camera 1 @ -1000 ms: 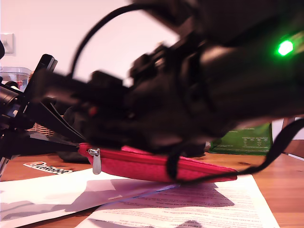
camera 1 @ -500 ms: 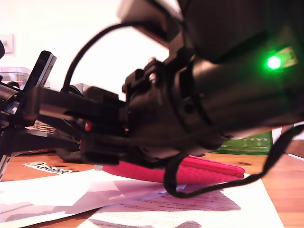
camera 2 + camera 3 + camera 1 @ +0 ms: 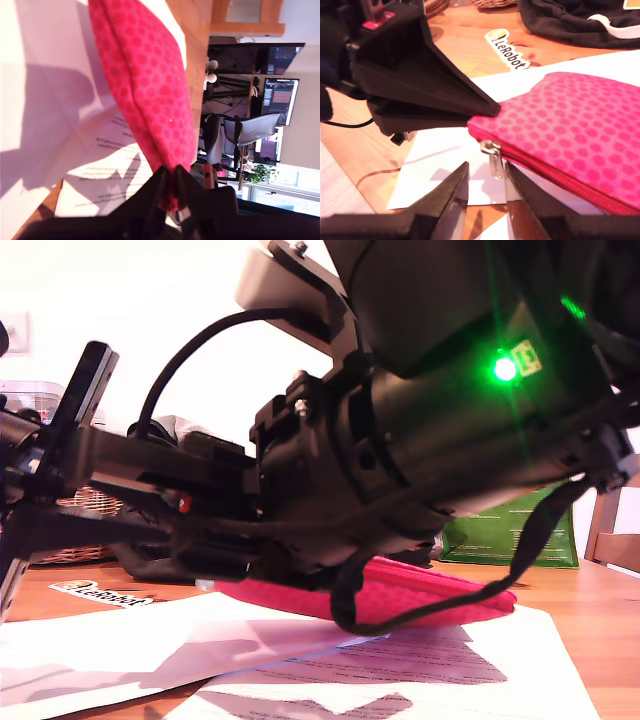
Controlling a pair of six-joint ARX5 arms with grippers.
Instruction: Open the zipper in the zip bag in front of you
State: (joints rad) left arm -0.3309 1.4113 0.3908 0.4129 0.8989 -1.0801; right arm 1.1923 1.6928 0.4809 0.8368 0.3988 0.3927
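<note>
Two end effectors: first (image 3: pixel 172 192) clamps zip bag (image 3: pixel 145 80) edge; second (image 3: pixel 487 187) parted near zipper (image 3: pixel 492 155).

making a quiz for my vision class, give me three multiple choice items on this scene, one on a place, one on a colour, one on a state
1. The LeRobot sticker lies on: A the wooden table; B a basket; C a chair.
2. The zip bag is: A green; B pink-red; C blue.
3. My first gripper is: A wide open; B shut on paper; C shut on the zip bag.
Key: A, bare wood shows around it; B, its spotted fabric is pink-red; C, its jaws pinch the bag's end.
</note>
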